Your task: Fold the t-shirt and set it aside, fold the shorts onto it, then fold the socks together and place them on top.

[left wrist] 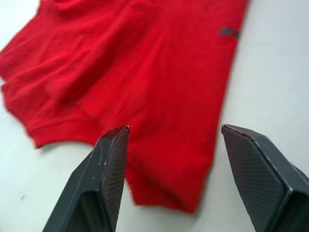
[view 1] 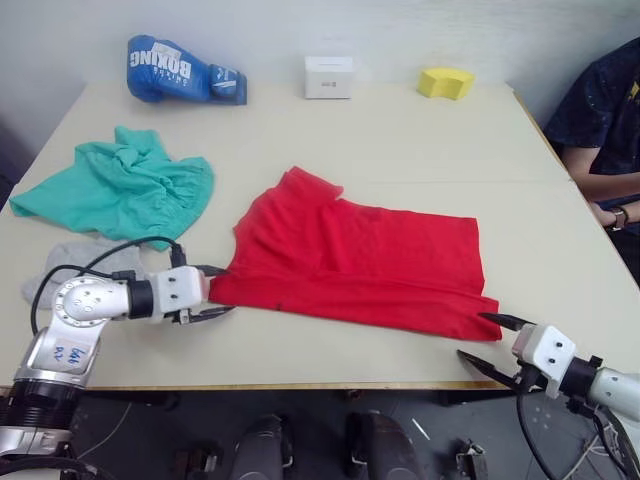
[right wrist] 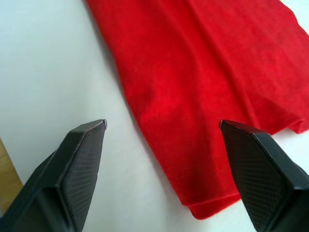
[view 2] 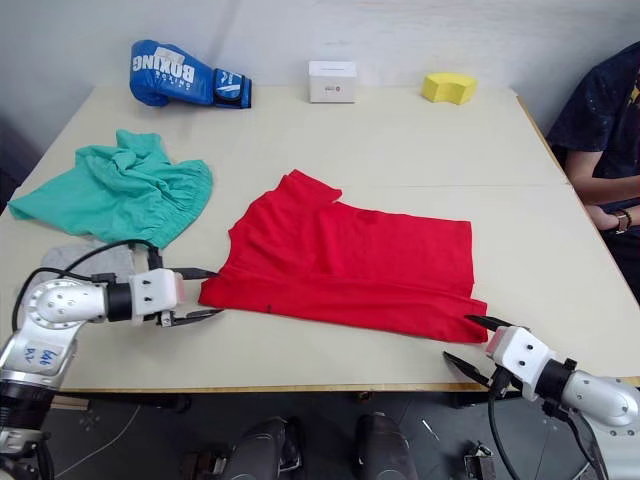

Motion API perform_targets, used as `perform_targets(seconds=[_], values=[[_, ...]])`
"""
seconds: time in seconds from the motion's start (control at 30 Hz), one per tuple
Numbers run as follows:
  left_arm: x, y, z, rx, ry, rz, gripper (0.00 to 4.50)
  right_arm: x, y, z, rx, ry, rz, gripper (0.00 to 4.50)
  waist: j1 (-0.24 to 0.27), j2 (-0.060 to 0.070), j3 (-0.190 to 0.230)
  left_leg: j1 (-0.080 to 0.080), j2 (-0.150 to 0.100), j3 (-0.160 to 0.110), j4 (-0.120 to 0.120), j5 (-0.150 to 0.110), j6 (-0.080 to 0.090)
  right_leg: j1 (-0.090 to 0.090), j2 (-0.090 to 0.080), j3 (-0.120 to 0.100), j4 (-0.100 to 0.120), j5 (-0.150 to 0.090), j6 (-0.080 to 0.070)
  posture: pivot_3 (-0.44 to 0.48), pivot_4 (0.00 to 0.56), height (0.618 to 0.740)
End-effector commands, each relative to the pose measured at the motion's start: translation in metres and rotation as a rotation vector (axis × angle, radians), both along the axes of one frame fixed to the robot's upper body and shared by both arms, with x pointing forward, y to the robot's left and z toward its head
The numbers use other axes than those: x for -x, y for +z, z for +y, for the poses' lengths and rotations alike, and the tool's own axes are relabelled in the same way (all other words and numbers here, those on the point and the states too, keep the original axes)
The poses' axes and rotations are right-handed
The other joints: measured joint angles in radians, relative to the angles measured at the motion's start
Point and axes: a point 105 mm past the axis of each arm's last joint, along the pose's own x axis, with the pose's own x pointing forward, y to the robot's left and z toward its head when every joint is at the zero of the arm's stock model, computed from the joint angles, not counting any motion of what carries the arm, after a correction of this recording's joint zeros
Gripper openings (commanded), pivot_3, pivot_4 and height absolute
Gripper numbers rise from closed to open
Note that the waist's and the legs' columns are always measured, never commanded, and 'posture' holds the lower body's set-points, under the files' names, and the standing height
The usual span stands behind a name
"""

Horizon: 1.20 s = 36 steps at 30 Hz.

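Folding the t-shirt (view 1: 355,265) was in hand: my left gripper (view 1: 212,291) and right gripper (view 1: 483,338) gaped, unclenched, at its near corners; next, pinching both.

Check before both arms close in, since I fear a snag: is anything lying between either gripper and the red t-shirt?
Nothing visible. The open left gripper and right gripper each face a near corner of the t-shirt across bare table.

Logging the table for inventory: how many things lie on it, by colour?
Red: 1, the t-shirt
Teal: 1, the shorts
Grey: 1, the socks heap
Blue: 1, boxing glove
White: 1, box
Yellow: 1, sponge
Total: 6
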Motion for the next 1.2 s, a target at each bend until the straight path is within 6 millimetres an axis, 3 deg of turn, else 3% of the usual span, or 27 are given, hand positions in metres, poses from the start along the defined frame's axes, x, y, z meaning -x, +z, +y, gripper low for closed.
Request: perform_targets(seconds=[0.03, 0.2, 0.33, 0.53, 0.6, 0.9, 1.2], values=[[-0.002, -0.006, 0.005, -0.055, 0.021, -0.005, 3.05, 0.0, -0.008, -0.003, 0.08, 0.03, 0.026, 3.66, 0.0, 0.0, -0.003, 0.0, 0.0, 0.0, 0.0, 0.0, 0.0, 0.0, 0.0, 0.0, 0.0, 0.0, 0.0, 0.0, 0.15, 0.74], [-0.006, -0.02, 0.018, -0.117, 0.08, 0.054, 3.05, -0.012, -0.014, -0.001, 0.147, 0.058, 0.016, 3.66, -0.001, -0.006, -0.015, 0.005, 0.001, 0.0, -0.001, -0.002, 0.002, 0.005, 0.0, 0.0, -0.002, 0.0, 0.0, 0.0, 0.15, 0.74], [-0.006, -0.033, 0.03, -0.162, 0.116, 0.126, 1.97, -0.019, -0.02, -0.004, 0.161, 0.047, 0.031, 2.53, -0.002, -0.004, -0.022, 0.016, 0.002, 0.0, -0.006, -0.005, 0.001, 0.015, 0.0, 0.0, -0.008, 0.0, -0.001, 0.0, 0.15, 0.74], [-0.005, -0.042, 0.031, -0.181, 0.104, 0.182, 0.13, -0.026, -0.022, -0.002, 0.155, 0.085, 0.043, 0.56, -0.002, 0.003, -0.029, 0.024, 0.002, 0.0, -0.015, -0.004, 0.0, 0.021, 0.0, 0.0, -0.014, 0.0, -0.002, 0.0, 0.15, 0.74], [0.001, -0.041, 0.029, -0.174, 0.081, 0.194, 0.0, -0.028, -0.022, -0.001, 0.15, 0.096, 0.045, 0.02, -0.003, 0.005, -0.031, 0.027, 0.001, 0.001, -0.017, -0.004, 0.0, 0.023, 0.0, 0.001, -0.014, 0.0, -0.003, 0.0, 0.15, 0.74], [0.058, -0.038, 0.031, -0.122, 0.071, 0.29, 0.0, -0.029, -0.019, 0.002, 0.13, 0.132, 0.04, 0.02, -0.027, 0.006, -0.032, 0.028, 0.002, 0.001, -0.021, -0.006, -0.004, 0.021, 0.001, 0.002, -0.013, -0.005, -0.005, 0.0, 0.15, 0.74], [0.114, -0.038, 0.037, -0.081, 0.199, 0.341, 0.0, 0.007, -0.015, 0.008, 0.074, 0.231, 0.151, 0.02, -0.009, 0.007, -0.03, 0.028, 0.002, 0.0, -0.023, -0.01, -0.007, 0.021, 0.001, 0.001, -0.014, -0.012, -0.007, 0.0, 0.15, 0.74]])
